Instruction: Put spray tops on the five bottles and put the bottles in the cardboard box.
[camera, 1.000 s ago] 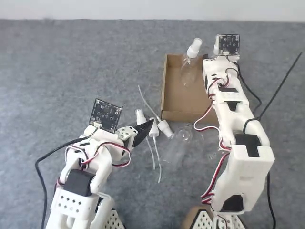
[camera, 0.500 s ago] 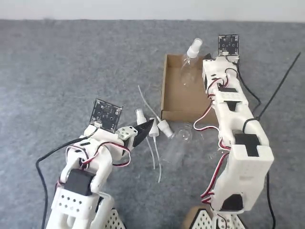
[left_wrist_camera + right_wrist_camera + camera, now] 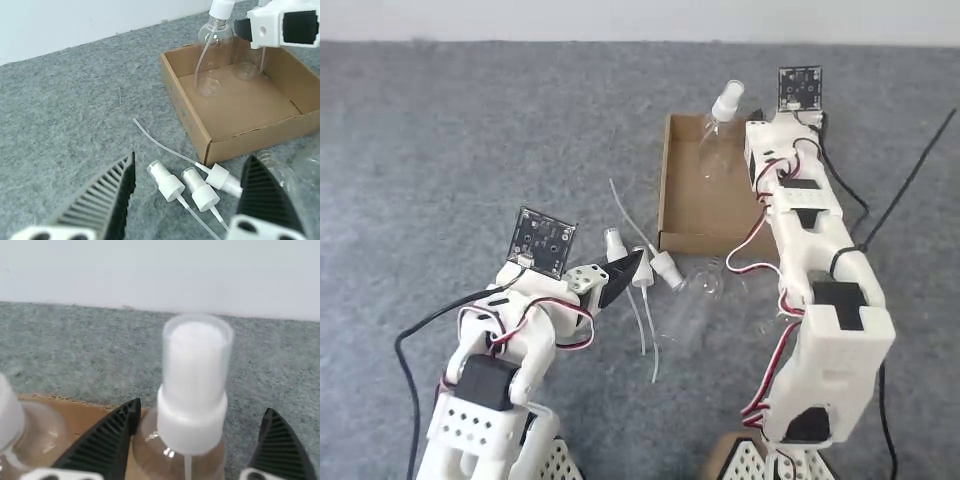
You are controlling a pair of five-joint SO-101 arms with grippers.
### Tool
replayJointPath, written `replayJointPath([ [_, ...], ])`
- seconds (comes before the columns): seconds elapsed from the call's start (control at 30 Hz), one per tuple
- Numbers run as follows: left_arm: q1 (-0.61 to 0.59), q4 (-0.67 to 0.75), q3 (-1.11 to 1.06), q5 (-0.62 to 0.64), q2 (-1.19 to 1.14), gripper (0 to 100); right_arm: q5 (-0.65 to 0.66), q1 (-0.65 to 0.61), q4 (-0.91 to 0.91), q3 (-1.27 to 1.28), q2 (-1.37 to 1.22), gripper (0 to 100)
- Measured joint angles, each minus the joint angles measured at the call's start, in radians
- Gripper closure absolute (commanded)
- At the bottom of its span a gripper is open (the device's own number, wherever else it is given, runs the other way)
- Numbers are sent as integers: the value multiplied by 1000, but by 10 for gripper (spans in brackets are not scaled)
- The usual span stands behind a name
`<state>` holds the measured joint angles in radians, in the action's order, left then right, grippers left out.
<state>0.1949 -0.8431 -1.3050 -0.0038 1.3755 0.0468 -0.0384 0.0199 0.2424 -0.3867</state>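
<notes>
The left claw (image 3: 191, 159) is being held wide open, low over the grey bench (image 3: 470, 130), and three loose spray tops (image 3: 200, 192) are being framed between its jaws, lying on their sides just short of the box (image 3: 250, 139), their thin tubes trailing across the felt. Over at the far corner of the box the right claw (image 3: 200, 410) is being held open too, its jaws set either side of a capped bottle (image 3: 215, 42) with a gap showing on both sides of the white top. That bottle is being seen upright inside the box, and a second bottle (image 3: 246, 65) is being seen standing right beside it, in plain view. Outside, two bare bottles (image 3: 685, 315) are being left lying on the bench near the box's front wall, close to the loose tops.
</notes>
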Motion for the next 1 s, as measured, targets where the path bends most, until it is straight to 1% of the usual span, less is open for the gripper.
replayJointPath([
  [0.27, 0, 0, 0, 0, 0, 684, 0, 6, -34, -18, 115, 679],
  [0.47, 0, 0, 0, 0, 0, 684, 0, 5, -181, -81, 242, 679],
  [0.73, -6, 0, 0, 0, 0, 684, 0, 5, -526, -121, 517, 680],
  [1.0, -8, 0, 0, 0, 0, 684, 2, 12, -977, -123, 810, 680],
])
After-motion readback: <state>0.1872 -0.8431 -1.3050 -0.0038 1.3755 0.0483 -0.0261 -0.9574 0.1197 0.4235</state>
